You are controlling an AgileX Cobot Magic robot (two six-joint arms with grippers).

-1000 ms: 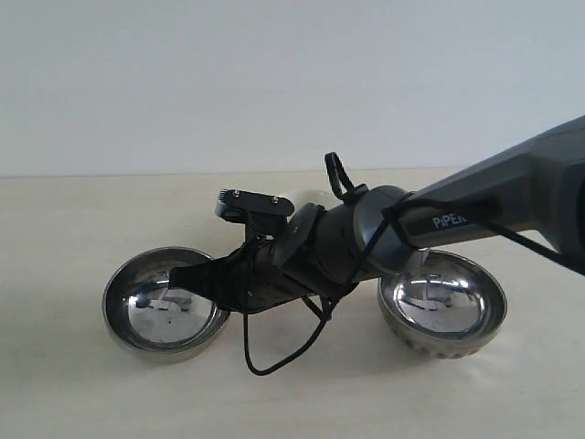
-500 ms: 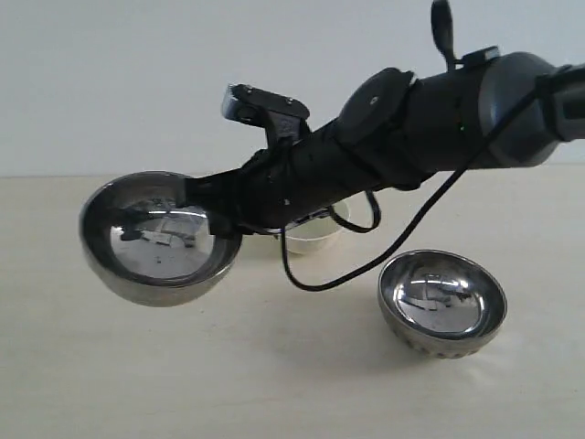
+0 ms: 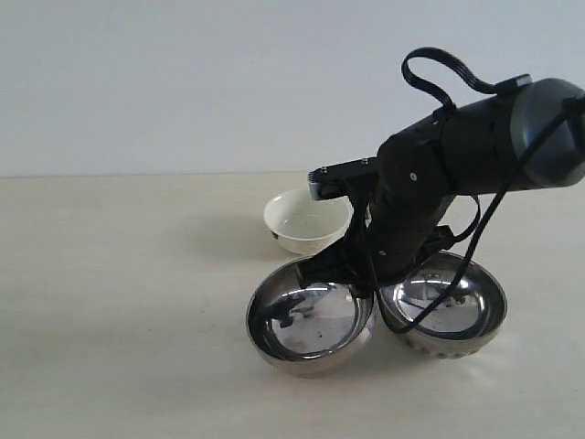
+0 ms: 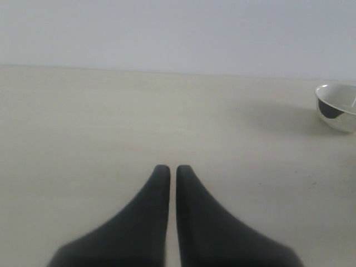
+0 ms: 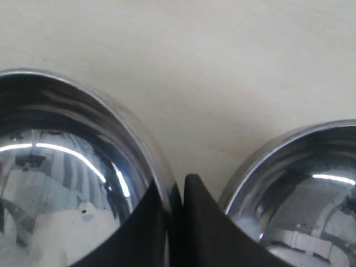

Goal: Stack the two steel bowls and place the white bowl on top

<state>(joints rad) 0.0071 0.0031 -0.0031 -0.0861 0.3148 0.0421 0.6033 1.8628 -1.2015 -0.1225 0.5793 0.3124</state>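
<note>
My right gripper (image 3: 364, 279) (image 5: 177, 186) is shut on the rim of the smooth steel bowl (image 3: 311, 320) (image 5: 67, 183), one finger inside and one outside. That bowl hangs tilted just left of the fluted steel bowl (image 3: 450, 315) (image 5: 300, 189), which stands on the table; their rims are close together. The white bowl (image 3: 307, 220) (image 4: 337, 105) stands upright farther back. My left gripper (image 4: 168, 169) is shut on nothing, well above bare table far from the bowls; it does not show in the exterior view.
A pale wooden table (image 3: 119, 274) carries everything, and a plain light wall (image 3: 183, 82) rises behind it. The right arm's dark body and looping cable (image 3: 439, 174) hang over the fluted bowl.
The right gripper lifted the smooth steel bowl off the table at the left, carried it rightward and lowered it beside the fluted bowl. The white bowl came into view.
</note>
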